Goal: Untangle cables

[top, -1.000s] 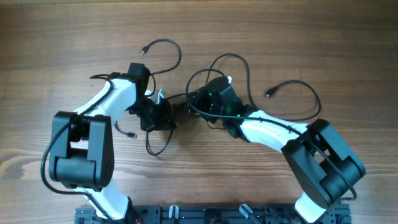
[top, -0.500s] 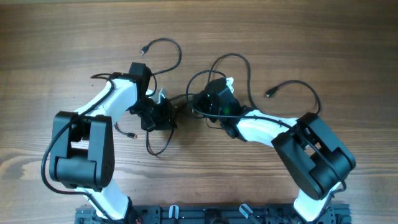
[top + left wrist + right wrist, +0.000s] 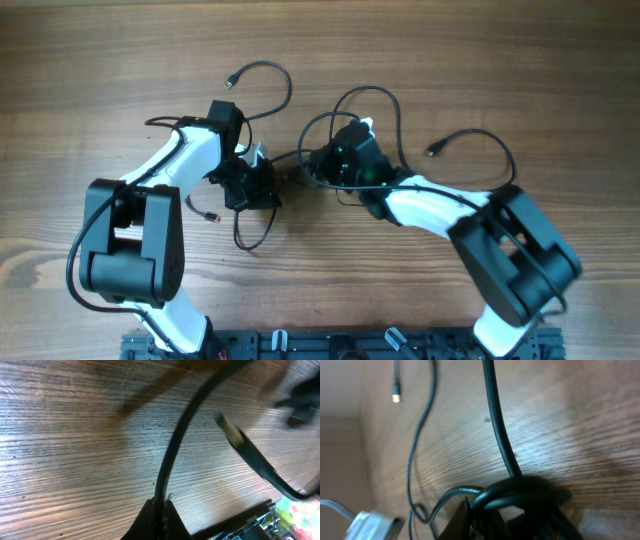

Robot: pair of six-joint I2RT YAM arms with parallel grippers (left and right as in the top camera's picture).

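Note:
Several thin black cables lie tangled at the table's middle. One curls to a plug at the upper left (image 3: 278, 72), one loops above the right gripper (image 3: 375, 90), one trails right (image 3: 497, 140), and one loops below the left gripper (image 3: 262, 238). My left gripper (image 3: 270, 185) is shut on one cable (image 3: 172, 455), which runs from the fingertips (image 3: 161, 510) across the wood. My right gripper (image 3: 314, 166) faces it closely and is shut (image 3: 487, 517) on a knot of cables (image 3: 520, 492). A strand (image 3: 496, 420) leaves the knot.
A small cable plug (image 3: 209, 215) lies just below the left gripper. A second cable with a plug end (image 3: 245, 450) crosses the left wrist view. A thin cable with a gold plug (image 3: 396, 397) and a white piece (image 3: 370, 521) show in the right wrist view. The table is bare wood (image 3: 90, 60).
The right arm's elbow has swayed slightly. Both grippers and the cables stay almost where they were.

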